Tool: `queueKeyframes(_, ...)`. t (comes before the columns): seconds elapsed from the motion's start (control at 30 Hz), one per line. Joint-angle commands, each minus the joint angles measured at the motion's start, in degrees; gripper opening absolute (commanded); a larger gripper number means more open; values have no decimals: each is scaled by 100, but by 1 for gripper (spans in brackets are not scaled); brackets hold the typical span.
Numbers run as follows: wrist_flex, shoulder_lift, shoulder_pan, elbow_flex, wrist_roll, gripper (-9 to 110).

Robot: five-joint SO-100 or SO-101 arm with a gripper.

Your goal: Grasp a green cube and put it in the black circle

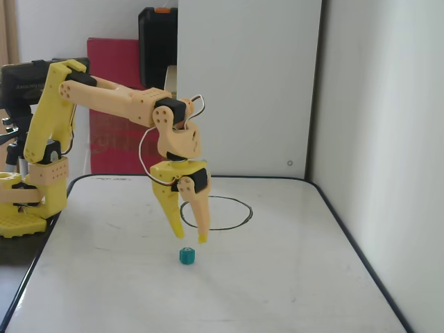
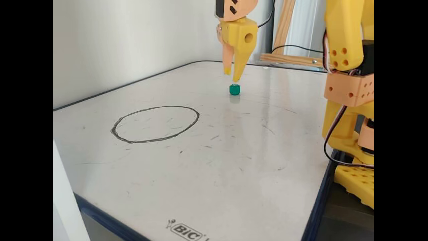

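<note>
A small green cube (image 1: 186,256) lies on the white board; it also shows in the other fixed view (image 2: 235,89). My yellow gripper (image 1: 190,236) points down just above the cube, its two fingers spread a little, nothing between them. In the other fixed view the gripper (image 2: 232,75) hangs directly over the cube without touching it. The black circle (image 1: 239,216) is drawn on the board behind and to the right of the gripper; in the other fixed view the circle (image 2: 115,135) lies nearer the camera, to the left of the cube.
The board (image 1: 277,291) has a dark rim, with a white wall along one side (image 1: 388,139). The arm's yellow base (image 2: 351,100) stands at the board's edge. A red panel (image 1: 111,104) and a black box (image 1: 156,41) stand behind the board.
</note>
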Motion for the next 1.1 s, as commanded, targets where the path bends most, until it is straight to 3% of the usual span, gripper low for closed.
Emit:
queueKeyframes(0.0,-18,-26,123,-334,-70,16)
queueKeyframes(1.07,141,-624,132,-527,-220,17)
